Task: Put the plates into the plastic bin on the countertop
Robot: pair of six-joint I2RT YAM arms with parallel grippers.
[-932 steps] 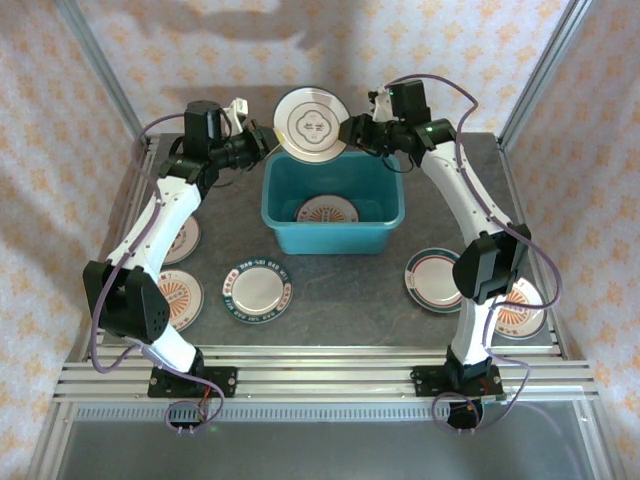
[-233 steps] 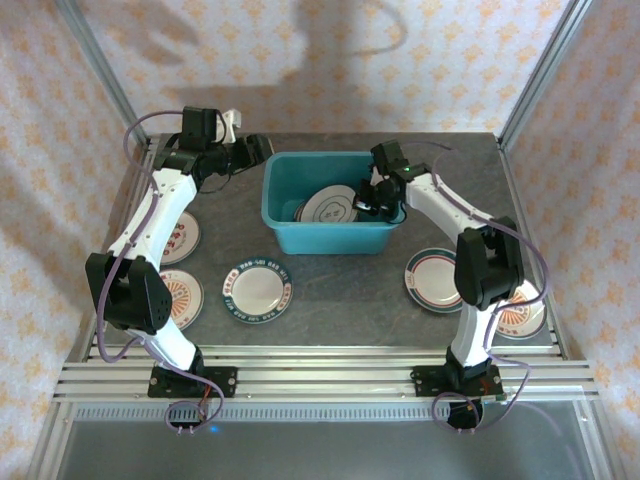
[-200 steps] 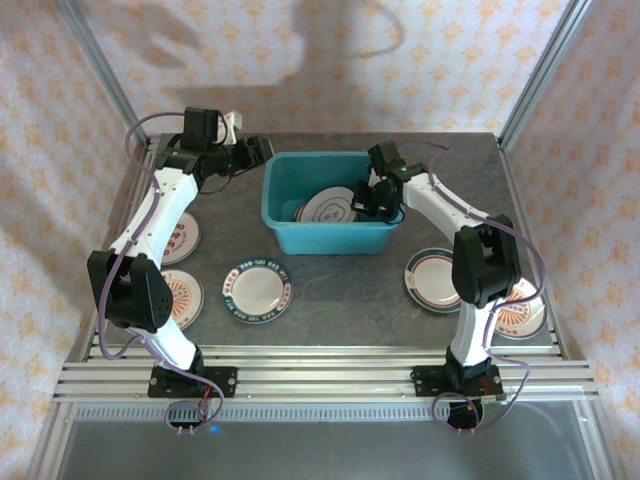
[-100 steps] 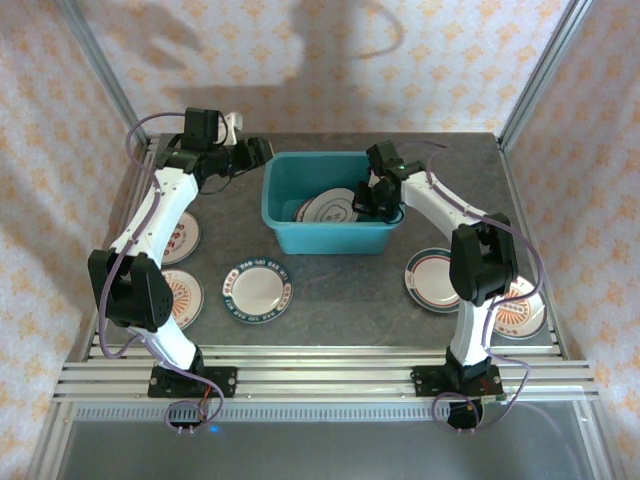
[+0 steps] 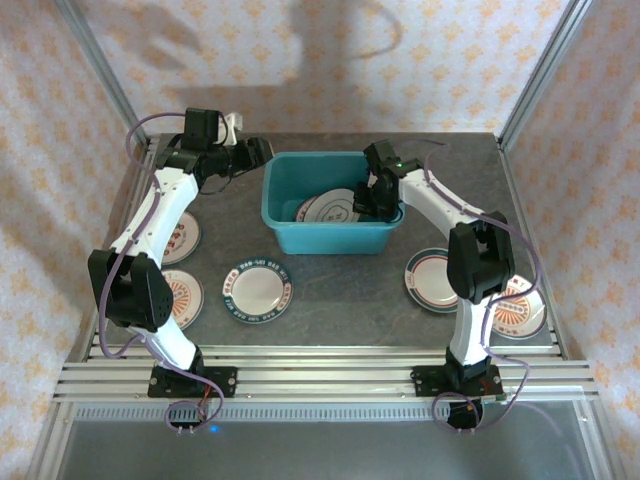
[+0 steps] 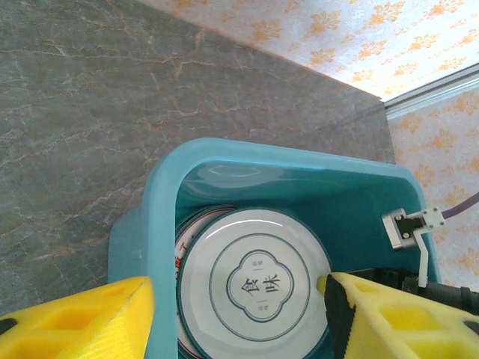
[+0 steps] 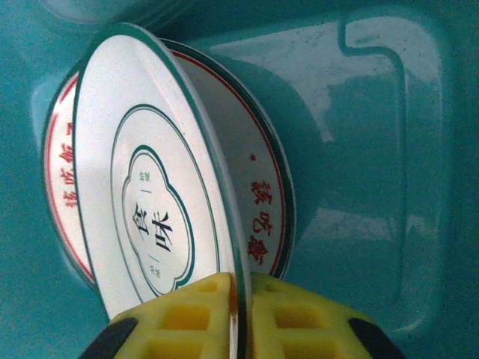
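Well short of halfway, judging by the count. Starting at the left of the countertop [image 5: 340, 320]: finding three plates waiting there, namely a half-hidden plate [image 5: 186, 240] tucked partly under the left arm, a red-orange plate [image 5: 186, 298] nearer the base, and a dark-rimmed plate [image 5: 257, 289] lying in the open. Hovering with the left gripper [image 5: 258, 152] just beside the far-left corner of the plastic bin [image 5: 330, 243], with yellow fingers spread wide and carrying nothing. Reaching down inside the bin with the right gripper [image 7: 239, 288], pads pinching the rim of a green-lined plate [image 7: 150, 217] (tilted, leaning over a red-lettered plate [image 7: 263, 202] lying flat on the bin floor). Not yet letting go, as far as the wrist view tells. Passing on rightward: spotting an elbow-side plate [image 5: 425, 278] near the right arm and a far-right plate [image 5: 520, 315] by the rail. Counting at least two in the bin and five outside; probably needing a release next, then five more trips.
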